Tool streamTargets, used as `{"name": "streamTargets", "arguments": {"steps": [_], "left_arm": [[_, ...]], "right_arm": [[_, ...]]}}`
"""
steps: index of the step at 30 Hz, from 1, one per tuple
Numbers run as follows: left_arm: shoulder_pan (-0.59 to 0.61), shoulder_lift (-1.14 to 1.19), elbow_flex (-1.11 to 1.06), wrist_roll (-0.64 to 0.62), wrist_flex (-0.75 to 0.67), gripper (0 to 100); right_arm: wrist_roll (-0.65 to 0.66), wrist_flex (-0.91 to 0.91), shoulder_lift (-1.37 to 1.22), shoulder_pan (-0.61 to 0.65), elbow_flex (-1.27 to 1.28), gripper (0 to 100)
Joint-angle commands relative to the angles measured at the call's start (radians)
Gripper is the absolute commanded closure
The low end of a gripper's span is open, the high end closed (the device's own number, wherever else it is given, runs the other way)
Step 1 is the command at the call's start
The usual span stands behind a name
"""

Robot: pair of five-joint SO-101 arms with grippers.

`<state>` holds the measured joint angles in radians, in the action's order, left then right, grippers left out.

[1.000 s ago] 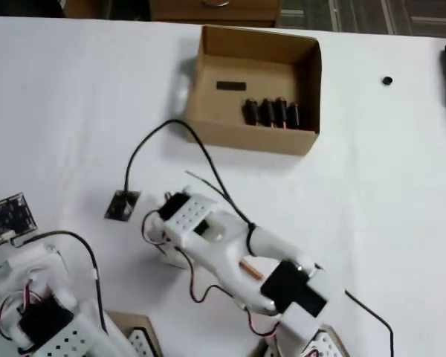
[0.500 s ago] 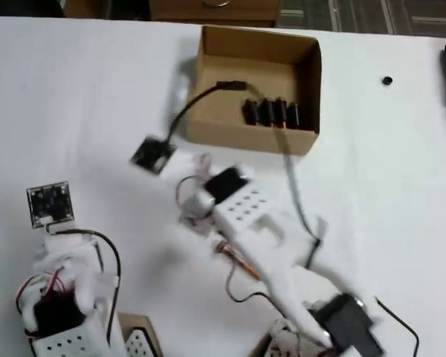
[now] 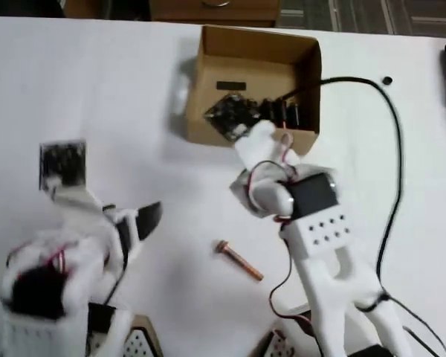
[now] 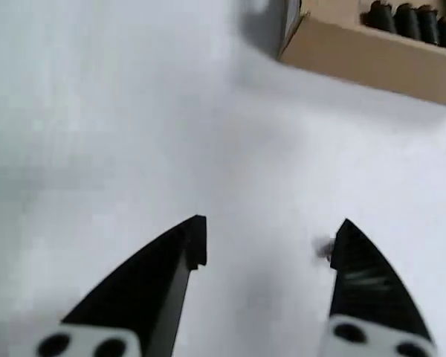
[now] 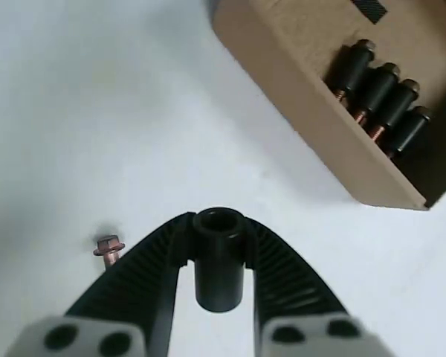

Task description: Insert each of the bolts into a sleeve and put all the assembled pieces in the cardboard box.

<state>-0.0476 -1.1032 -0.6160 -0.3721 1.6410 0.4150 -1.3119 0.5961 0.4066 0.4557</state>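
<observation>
Between the fingers of the right gripper (image 5: 218,224) sits a black sleeve (image 5: 218,271), pinched on both sides with its open bore facing the wrist camera. Near it one copper-coloured bolt (image 3: 238,261) lies loose on its side on the white table (image 3: 97,82) (flanged head at one end, plain shank behind it). Farther out, the cardboard box (image 3: 260,36) stands open-topped at the far side of the table. Four assembled pieces (image 5: 379,97) lie side by side against its near wall, with copper tips poking from the black sleeves. The left gripper (image 4: 271,239) hovers over bare tabletop, well apart from the box, its fingers spread wide. A small black object (image 3: 387,80) rests on the table off the box's right side.
</observation>
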Motion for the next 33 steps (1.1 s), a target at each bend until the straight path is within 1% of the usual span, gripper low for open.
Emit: {"name": "streamTargets", "arguments": {"steps": [1, 3, 5, 8, 12, 14, 17, 20, 22, 24, 27, 30, 33], "left_arm": [[-0.127, 0.287, 0.294, -0.178, 0.149, 75], [-0.173, 0.307, 0.358, -0.244, 0.144, 76], [-0.252, 0.313, 0.414, -0.316, 0.133, 76], [-0.275, 0.315, 0.456, -0.414, 0.107, 76], [-0.276, 0.316, 0.414, -0.535, 0.057, 76], [-0.31, 0.318, 0.315, -0.557, 0.009, 76], [-0.41, 0.33, 0.133, -0.595, -0.074, 76], [-0.485, 0.341, 0.047, -0.615, -0.144, 76], [-0.548, 0.364, 0.038, -0.629, -0.173, 76], [-0.605, 0.404, 0.036, -0.671, -0.209, 76], [-0.646, 0.476, 0.039, -0.713, -0.255, 76], [-0.689, 0.566, 0.039, -0.746, -0.304, 76], [-0.732, 0.664, 0.074, -0.778, -0.334, 76]], "right_arm": [[-0.006, -0.002, 0.064, -0.056, -0.018, 97.9], [-0.006, -0.004, 0.073, -0.077, -0.017, 97.9], [-0.006, -0.004, 0.074, -0.097, -0.015, 97.9], [-0.003, -0.001, 0.074, -0.137, -0.018, 97.9], [-0.005, 0.015, 0.074, -0.166, -0.018, 97.9], [-0.005, 0.03, 0.074, -0.197, -0.018, 97.9], [-0.005, 0.044, 0.074, -0.268, -0.018, 97.9], [-0.002, 0.041, 0.074, -0.351, -0.018, 97.9], [0.002, 0.039, 0.074, -0.409, -0.012, 97.9], [0.003, 0.041, 0.07, -0.46, -0.012, 97.9], [0.005, 0.045, 0.065, -0.518, -0.011, 97.9], [0.005, 0.079, 0.065, -0.556, 0.011, 97.9], [0.005, 0.127, 0.068, -0.564, 0.06, 97.9]]}}
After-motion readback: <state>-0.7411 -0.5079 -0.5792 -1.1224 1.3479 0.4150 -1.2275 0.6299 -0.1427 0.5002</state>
